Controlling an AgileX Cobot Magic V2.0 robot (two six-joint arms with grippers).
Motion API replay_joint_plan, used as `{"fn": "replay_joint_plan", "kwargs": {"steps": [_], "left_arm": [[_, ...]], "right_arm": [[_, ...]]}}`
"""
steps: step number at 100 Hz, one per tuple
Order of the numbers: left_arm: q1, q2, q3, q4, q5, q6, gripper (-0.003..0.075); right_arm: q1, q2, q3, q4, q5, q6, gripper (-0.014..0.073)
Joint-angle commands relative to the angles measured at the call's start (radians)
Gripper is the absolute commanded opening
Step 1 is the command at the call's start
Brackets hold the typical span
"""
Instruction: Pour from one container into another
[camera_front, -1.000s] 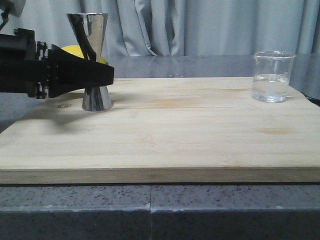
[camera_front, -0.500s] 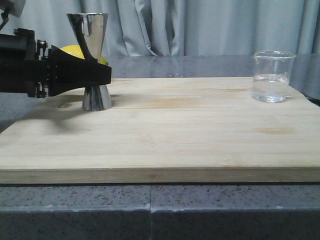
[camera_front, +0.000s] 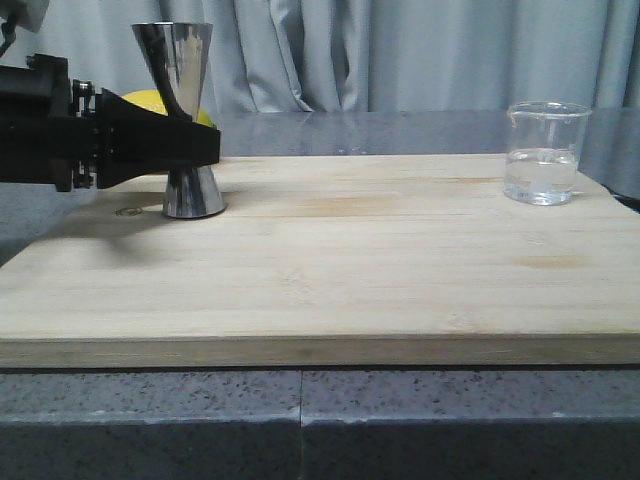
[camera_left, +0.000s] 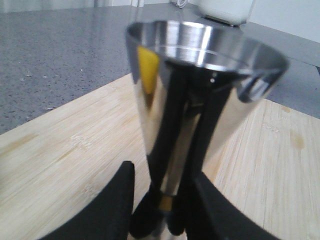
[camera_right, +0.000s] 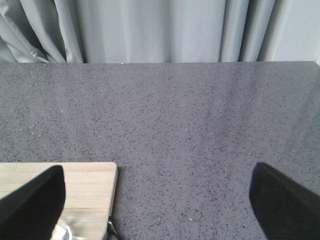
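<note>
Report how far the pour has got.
Early. Done: the left gripper is at the steel jigger, fingers either side of its narrow waist. In hand: securing that grip; the jigger still stands on the wooden board. Left: the glass beaker stands ungrasped, clear liquid inside; the right gripper is open.

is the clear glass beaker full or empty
Partly full. The clear glass beaker stands upright on the wooden board, with clear liquid reaching about halfway up its wall.
</note>
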Motion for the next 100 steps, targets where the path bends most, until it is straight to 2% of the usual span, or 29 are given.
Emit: {"fn": "replay_joint_plan", "kwargs": {"steps": [1,39,100], "left_arm": [[0.003,-0.032,-0.022,-0.050,-0.110,-0.003,0.0122],[0.003,-0.032,-0.022,-0.047,-0.129,-0.003,-0.0001],[-0.008,-0.038,-0.067,0.048,-0.208,-0.001,-0.0002]], "right_arm": [[-0.007,0.003,-0.027,-0.011,-0.087,-0.009,0.0655],[-0.007,0.003,-0.027,-0.011,-0.100,-0.009,0.0655],[-0.004,0.086,-0.024,-0.011,-0.083,-0.009,0.0655]]}}
